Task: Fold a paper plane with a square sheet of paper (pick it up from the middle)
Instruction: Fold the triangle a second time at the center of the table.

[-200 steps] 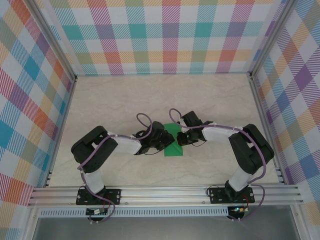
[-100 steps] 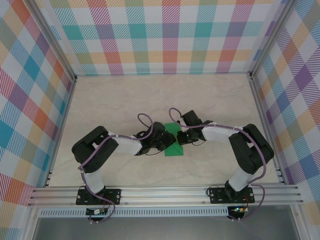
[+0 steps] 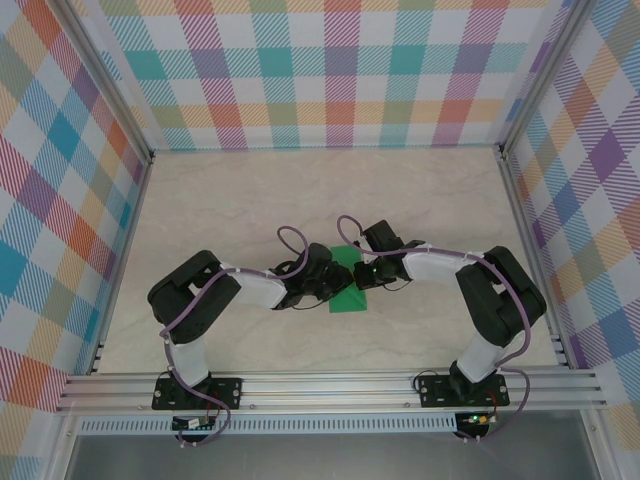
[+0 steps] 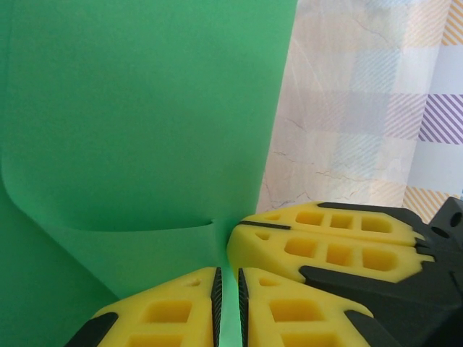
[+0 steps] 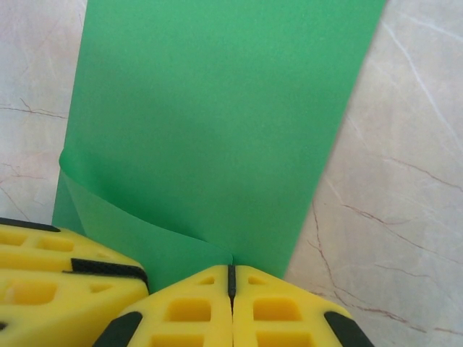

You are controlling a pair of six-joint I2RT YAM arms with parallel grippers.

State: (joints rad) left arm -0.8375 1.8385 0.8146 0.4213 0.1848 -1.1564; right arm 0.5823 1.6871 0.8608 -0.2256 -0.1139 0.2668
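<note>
The square sheet of paper [image 3: 349, 299] is bright green and lies at the table's middle between both arms, with one flap lifted into a soft curl. My left gripper [image 3: 338, 284] comes in from the left. In the left wrist view its yellow fingers [image 4: 173, 307] are closed to a thin slit with the green paper [image 4: 145, 108] in it. My right gripper [image 3: 361, 277] comes in from the right. Its pads [image 5: 210, 300] are pressed together where the curled flap [image 5: 145, 231] ends. The two grippers almost touch.
The marble-pattern tabletop [image 3: 250, 200] spreads around the paper. Checked walls [image 3: 340, 70] and aluminium frame rails [image 3: 330, 385] enclose it. In the left wrist view the right gripper's fingers [image 4: 325, 246] crowd in from the right.
The left arm's elbow has crept slightly right and toward the paper. The right arm and the paper look unchanged.
</note>
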